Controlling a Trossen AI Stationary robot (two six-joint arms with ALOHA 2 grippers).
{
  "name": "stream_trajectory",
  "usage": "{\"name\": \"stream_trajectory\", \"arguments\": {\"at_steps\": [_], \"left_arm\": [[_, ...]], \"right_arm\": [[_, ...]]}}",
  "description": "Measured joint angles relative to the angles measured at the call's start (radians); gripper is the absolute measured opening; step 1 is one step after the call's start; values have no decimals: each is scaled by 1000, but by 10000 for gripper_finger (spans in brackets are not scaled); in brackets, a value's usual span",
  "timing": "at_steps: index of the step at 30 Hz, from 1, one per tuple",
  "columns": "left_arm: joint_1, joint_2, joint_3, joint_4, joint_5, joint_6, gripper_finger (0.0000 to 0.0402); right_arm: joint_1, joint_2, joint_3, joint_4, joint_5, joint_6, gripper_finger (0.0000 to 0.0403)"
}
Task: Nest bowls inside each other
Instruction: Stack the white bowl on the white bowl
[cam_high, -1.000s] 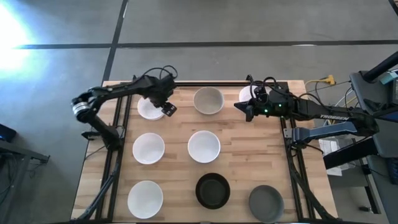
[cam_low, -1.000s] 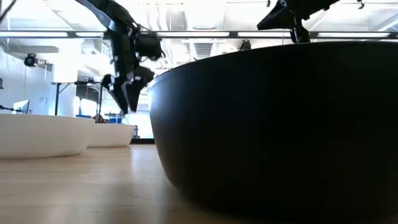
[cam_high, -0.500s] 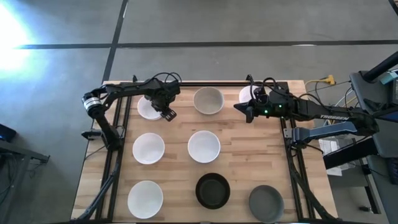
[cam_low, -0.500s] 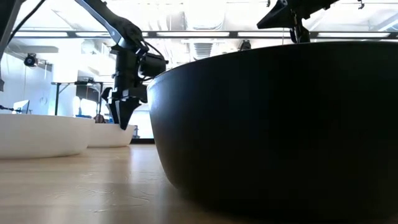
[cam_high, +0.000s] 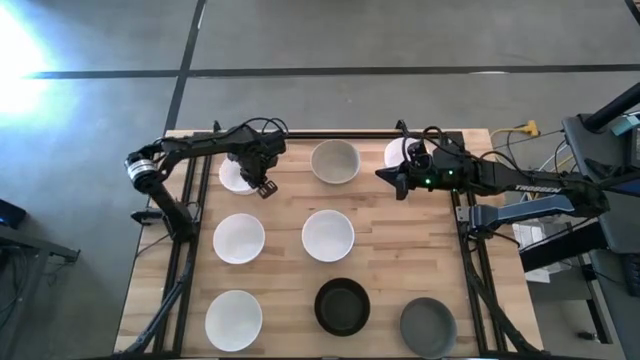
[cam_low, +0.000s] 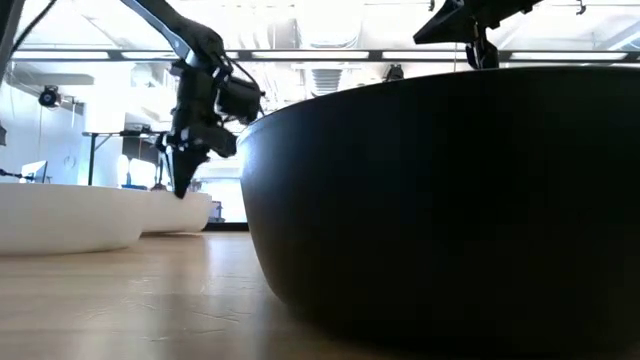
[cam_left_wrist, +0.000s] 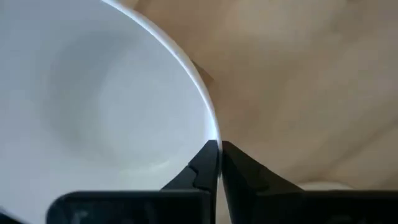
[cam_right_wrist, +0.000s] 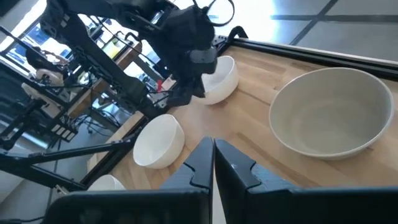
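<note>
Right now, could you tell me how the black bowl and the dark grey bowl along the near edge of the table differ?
The black bowl is glossy black with a wide flat bottom; the dark grey bowl is matte and paler, with a smoothly rounded inside. The black bowl sits in the middle column, the dark grey bowl at the right corner. Both are round, upright, empty and far from either pincer.

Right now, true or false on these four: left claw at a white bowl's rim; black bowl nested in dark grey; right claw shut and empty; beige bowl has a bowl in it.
1. The left claw is at the rim of a white bowl. True.
2. The black bowl is nested in the dark grey bowl. False: they stand side by side, apart.
3. The right claw is shut and empty. True.
4. The beige bowl has a bowl in it. False: it is empty.
</note>
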Motion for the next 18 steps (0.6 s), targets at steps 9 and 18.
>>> {"name": "stream_trajectory", "arguments": {"at_steps": [9,18], "left_arm": [[-65,-234,3,1,30,2,1],[-313,-461,5,168,106,142,0]], "right_arm": [[20,0,0,0,0,0,9],[19,3,0,-10,4,-4,9]]}}
